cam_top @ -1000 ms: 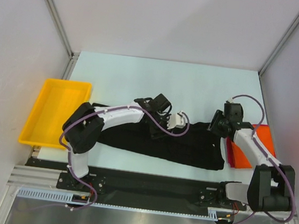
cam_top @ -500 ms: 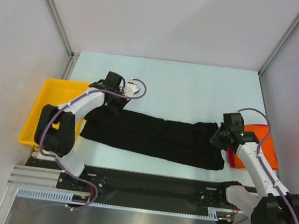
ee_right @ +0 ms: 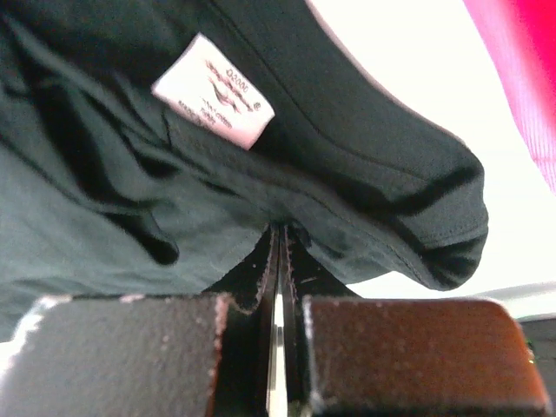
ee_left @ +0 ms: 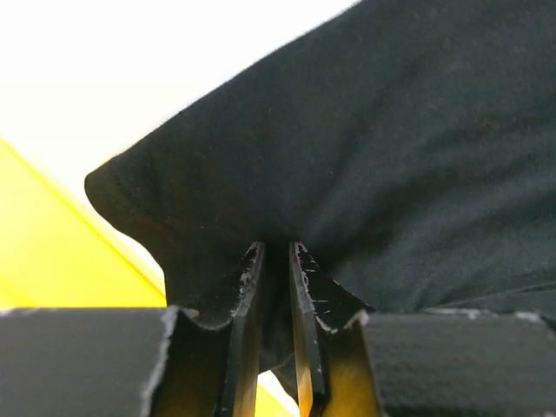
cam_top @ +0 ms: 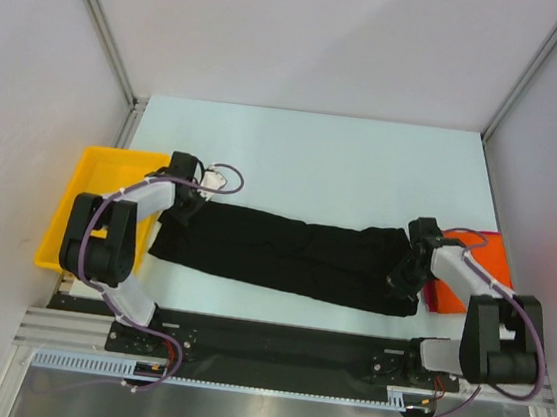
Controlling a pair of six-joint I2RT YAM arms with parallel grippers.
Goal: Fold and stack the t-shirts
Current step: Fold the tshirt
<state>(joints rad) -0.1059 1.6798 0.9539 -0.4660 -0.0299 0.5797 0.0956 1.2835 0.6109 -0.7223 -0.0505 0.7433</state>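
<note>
Worktop [cam_top: 344, 166]: pale and flat, with both arms reaching in from the near edge.
Black shirt [cam_top: 293, 256]: lies on the near half of the worktop as a long, narrow band running left to right, creased along its length.
Left end effector [cam_top: 180, 204]: low at the band's left end, just beside the tray. In the left wrist view its fingers [ee_left: 248, 282] are drawn close together, with the black cloth lying beneath them.
Right end effector [cam_top: 402, 276]: low at the band's right end. In the right wrist view it [ee_right: 276, 248] is closed to a thin slit, its tips clamped on a fold of the black shirt.
Label [ee_right: 213, 91]: a white printed tag sewn into the black cloth, just beyond the right fingers.
Orange shirt [cam_top: 499, 259]: flat at the worktop's right edge, next to the band's right end and partly hidden by the right arm.
Tray [cam_top: 111, 174]: yellow plastic, at the worktop's left edge.
</note>
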